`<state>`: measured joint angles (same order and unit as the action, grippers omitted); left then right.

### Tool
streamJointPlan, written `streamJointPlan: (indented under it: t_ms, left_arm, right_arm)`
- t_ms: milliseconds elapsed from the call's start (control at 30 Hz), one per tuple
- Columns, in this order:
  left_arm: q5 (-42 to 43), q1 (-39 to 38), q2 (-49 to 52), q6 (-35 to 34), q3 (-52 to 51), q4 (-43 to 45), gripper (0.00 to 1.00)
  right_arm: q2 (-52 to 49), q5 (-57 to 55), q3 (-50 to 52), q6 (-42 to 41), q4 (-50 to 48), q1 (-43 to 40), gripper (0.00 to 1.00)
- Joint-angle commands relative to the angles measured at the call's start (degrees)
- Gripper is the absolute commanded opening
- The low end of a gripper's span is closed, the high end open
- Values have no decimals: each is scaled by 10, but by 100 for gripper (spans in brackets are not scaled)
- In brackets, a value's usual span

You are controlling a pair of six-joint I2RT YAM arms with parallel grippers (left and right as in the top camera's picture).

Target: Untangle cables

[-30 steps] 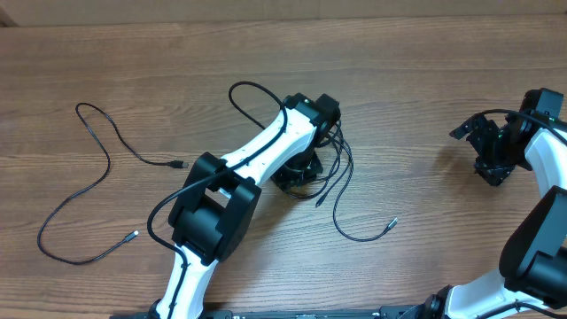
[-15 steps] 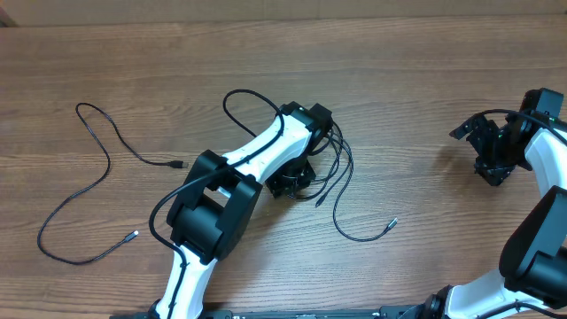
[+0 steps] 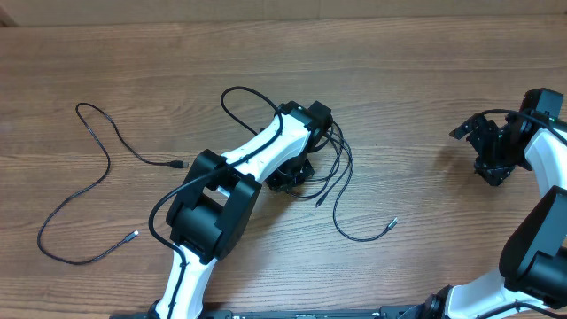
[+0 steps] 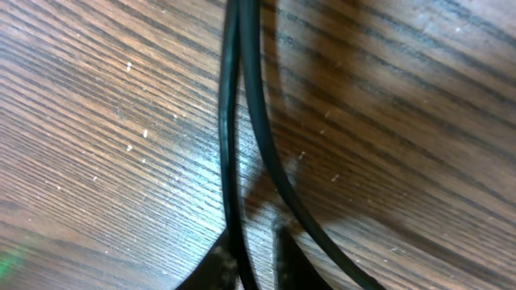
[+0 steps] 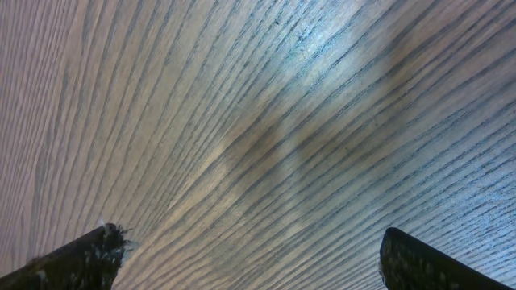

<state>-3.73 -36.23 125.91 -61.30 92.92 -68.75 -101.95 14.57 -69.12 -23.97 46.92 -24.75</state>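
A tangle of thin black cables lies mid-table, with one silver-tipped end trailing to the right. A separate cable snakes over the table's left side. My left gripper is down in the tangle. In the left wrist view two strands run side by side, and my left gripper has its jaws drawn in on the left strand at the table surface. My right gripper hangs at the far right, wide open over bare wood, away from every cable.
The left arm's white link and black elbow cover part of the tangle. A loop of cable rises behind the left wrist. The wooden table reaches the left and right edges of the overhead view.
My left gripper has shifted slightly left and its jaws have narrowed onto a cable strand. The loop behind the wrist moved left with it. The right arm has stayed still.
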Motion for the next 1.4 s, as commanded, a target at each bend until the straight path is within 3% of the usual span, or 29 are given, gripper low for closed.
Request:
streamJointPlan:
  t_ms: [0, 200, 333, 500, 767, 867, 1167, 1367]
  left_arm:
    - [-7, 4, -3, -6, -7, 0, 12]
    - [-4, 4, -3, -6, -7, -2, 4]
    - [8, 6, -3, 17, -1, -7, 4]
    - [-24, 12, -4, 21, 73, -99, 4]
    - [-183, 5, -5, 21, 311, -278, 4]
    - [-214, 2, -10, 65, 391, -281, 4]
    - [-300, 2, -38, 105, 613, -280, 4]
    - [-313, 2, -47, 204, 755, -279, 4]
  right_arm:
    - [9, -4, -14, -2, -3, -1, 100]
    - [9, -4, -14, -2, -3, -1, 100]
    - [9, -4, -14, -2, -3, -1, 100]
    - [9, -4, -14, -2, -3, -1, 100]
    - [9, -4, -14, -2, -3, -1, 100]
    - [9, -4, -14, -2, -3, -1, 100]
    - [9, -4, -14, -2, -3, -1, 100]
    - [9, -4, -14, -2, -3, -1, 100]
